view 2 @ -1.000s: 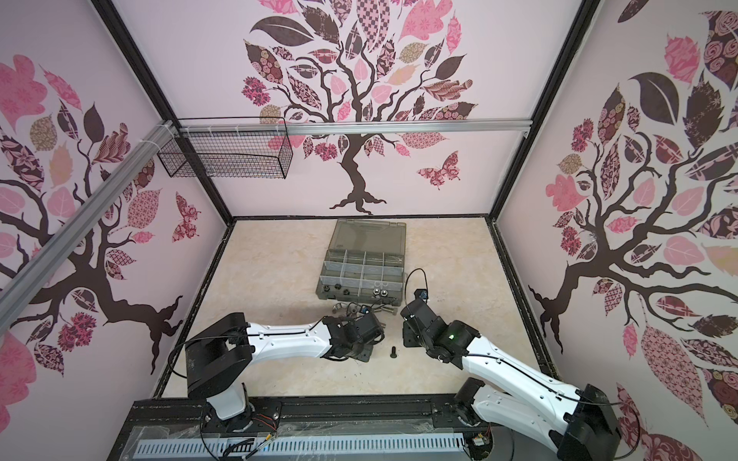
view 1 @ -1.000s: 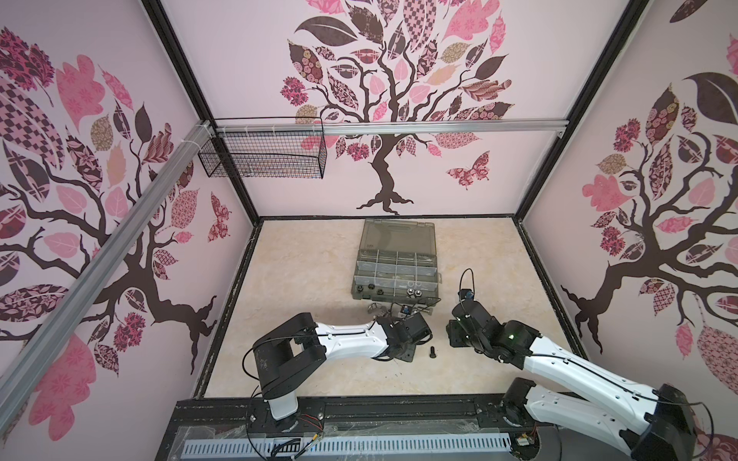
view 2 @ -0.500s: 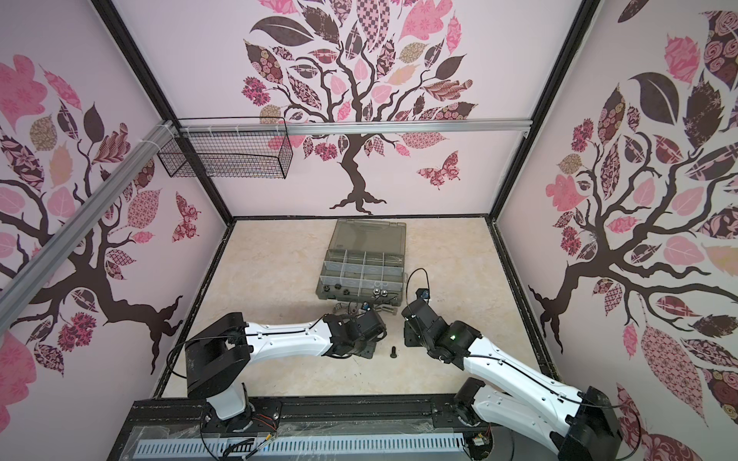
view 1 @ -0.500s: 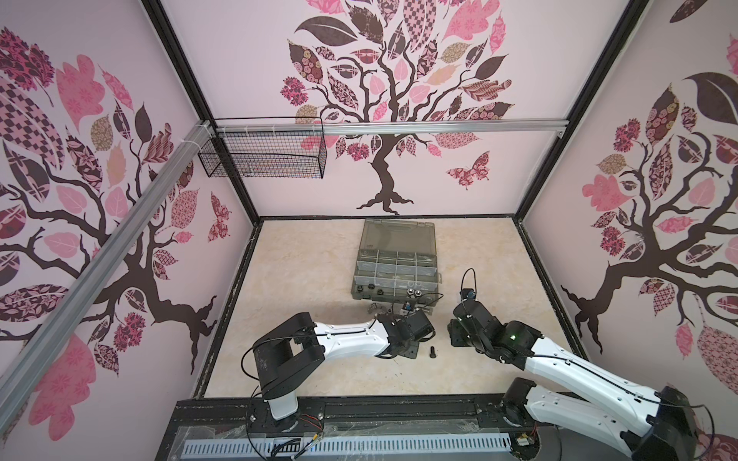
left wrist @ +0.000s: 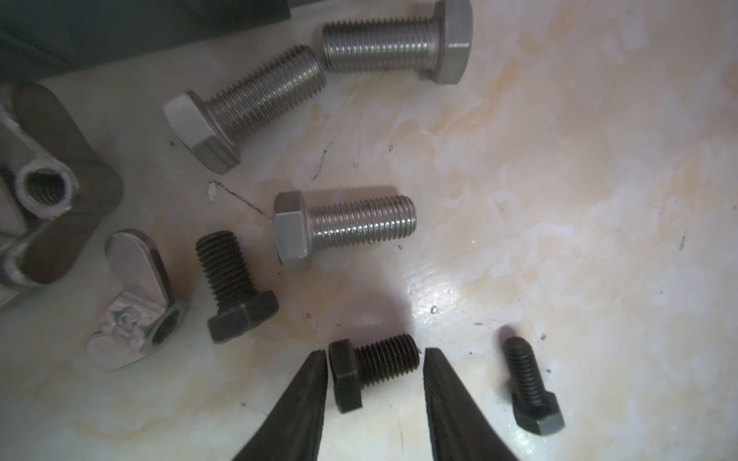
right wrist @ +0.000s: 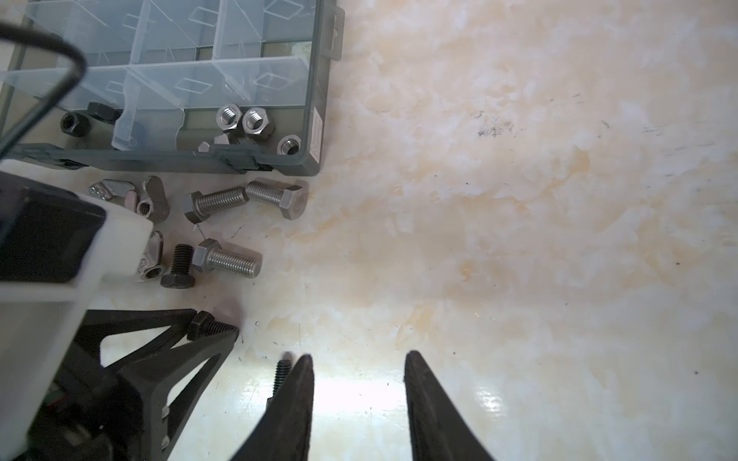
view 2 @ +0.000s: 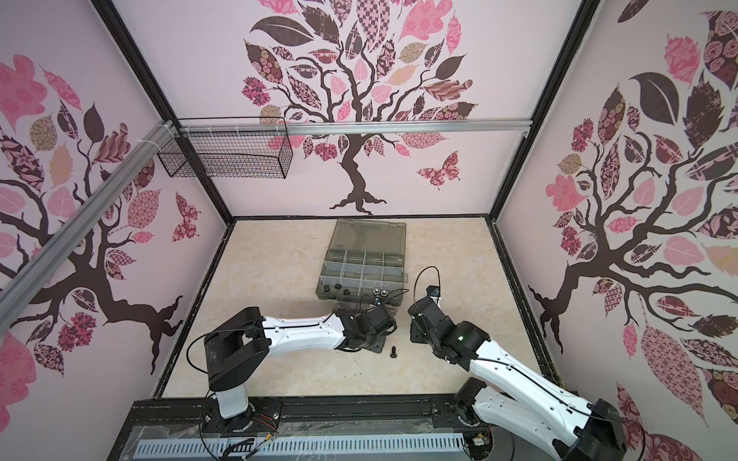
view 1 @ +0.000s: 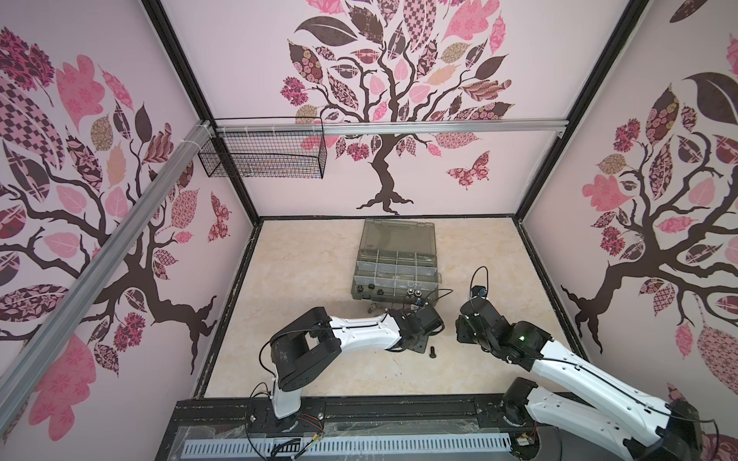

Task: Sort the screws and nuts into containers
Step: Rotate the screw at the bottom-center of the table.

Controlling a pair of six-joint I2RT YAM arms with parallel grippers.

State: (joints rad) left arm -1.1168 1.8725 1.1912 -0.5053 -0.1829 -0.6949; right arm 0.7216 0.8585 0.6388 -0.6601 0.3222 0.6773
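Right wrist view: organizer case [right wrist: 315, 131] bears a white label, unreadable.

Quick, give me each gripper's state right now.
Left gripper: open, jaws straddling a black bolt on the table, not yet clamped.
Right gripper: open, holding nothing.

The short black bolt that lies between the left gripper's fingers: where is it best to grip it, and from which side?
Probably end to end, from straight above. The black bolt lies flat on the table, its hex head toward one finger of the left gripper and its thread tip toward the other. The flat head face and blunt tip suit the fingers; the round shank could roll.
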